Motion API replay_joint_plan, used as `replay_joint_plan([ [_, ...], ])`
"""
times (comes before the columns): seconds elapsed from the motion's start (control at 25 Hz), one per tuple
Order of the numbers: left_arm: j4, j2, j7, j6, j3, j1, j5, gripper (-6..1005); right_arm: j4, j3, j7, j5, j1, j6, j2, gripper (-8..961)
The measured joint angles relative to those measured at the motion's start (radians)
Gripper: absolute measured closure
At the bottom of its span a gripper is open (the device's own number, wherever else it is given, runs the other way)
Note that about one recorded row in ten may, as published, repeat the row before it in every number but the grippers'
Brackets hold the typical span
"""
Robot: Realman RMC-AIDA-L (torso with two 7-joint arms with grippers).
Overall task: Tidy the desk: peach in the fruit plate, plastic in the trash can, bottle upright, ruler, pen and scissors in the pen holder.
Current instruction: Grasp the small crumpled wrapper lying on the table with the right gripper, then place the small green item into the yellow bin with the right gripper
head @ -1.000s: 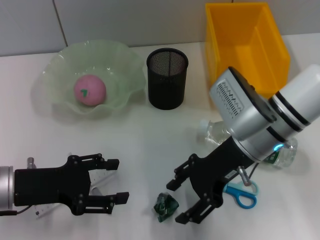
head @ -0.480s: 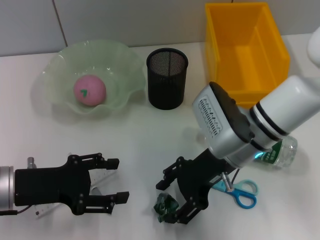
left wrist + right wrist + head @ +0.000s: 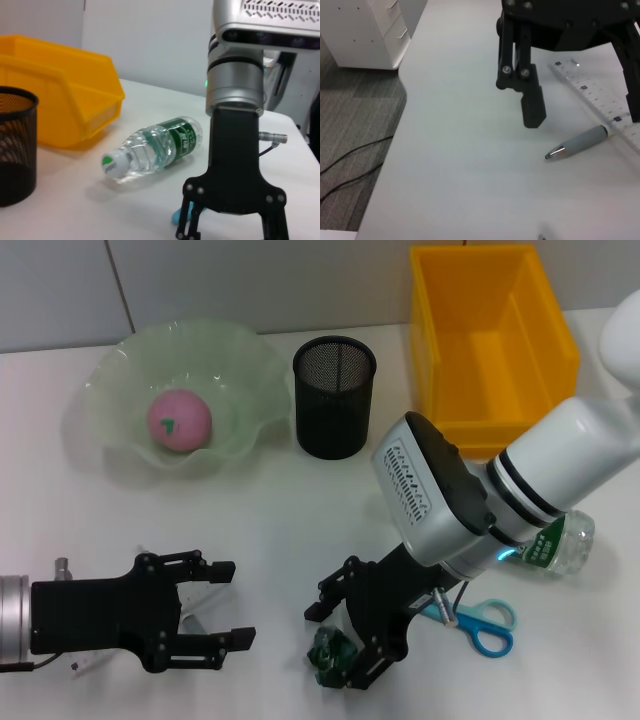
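On the white desk (image 3: 280, 510), the right gripper (image 3: 345, 635) stands spread wide around the crumpled green plastic wrapper (image 3: 332, 653) at the near edge, nothing gripped yet. To do this well, centre the wrapper between both fingers, pinch firmly, then lift clear toward the yellow plastic bin (image 3: 495, 335) far right. The left gripper (image 3: 218, 603) waits wide, near left.

Right end effector (image 3: 347, 637) now lower, astride green plastic (image 3: 332, 655).

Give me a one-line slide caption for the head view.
Right gripper open around the crumpled green plastic; left gripper open nearby, peach already in the fruit plate.
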Motion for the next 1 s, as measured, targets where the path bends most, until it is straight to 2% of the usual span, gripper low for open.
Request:
replay_joint_plan([
  [0.16,0.0,-0.001,0.0,-0.012,-0.002,0.002,0.001,187,0.002,-0.021,-0.001,0.0,0.0,0.024,0.0,190],
  [0.44,0.0,-0.003,0.001,-0.012,-0.002,-0.002,0.001,187,0.006,-0.026,-0.009,0.023,0.0,0.037,0.001,298],
  [0.64,0.0,-0.002,0.001,-0.013,-0.007,-0.005,0.001,187,0.006,-0.017,-0.01,0.024,0.001,0.037,0.001,518],
  [0.8,0.0,-0.002,0.001,-0.013,-0.008,-0.006,0.0,187,0.003,-0.007,-0.005,0.024,0.001,0.031,-0.002,555],
  [1.0,0.0,-0.002,0.001,-0.021,-0.009,-0.007,-0.003,187,-0.011,0.075,0.003,0.022,-0.012,0.014,-0.007,600],
])
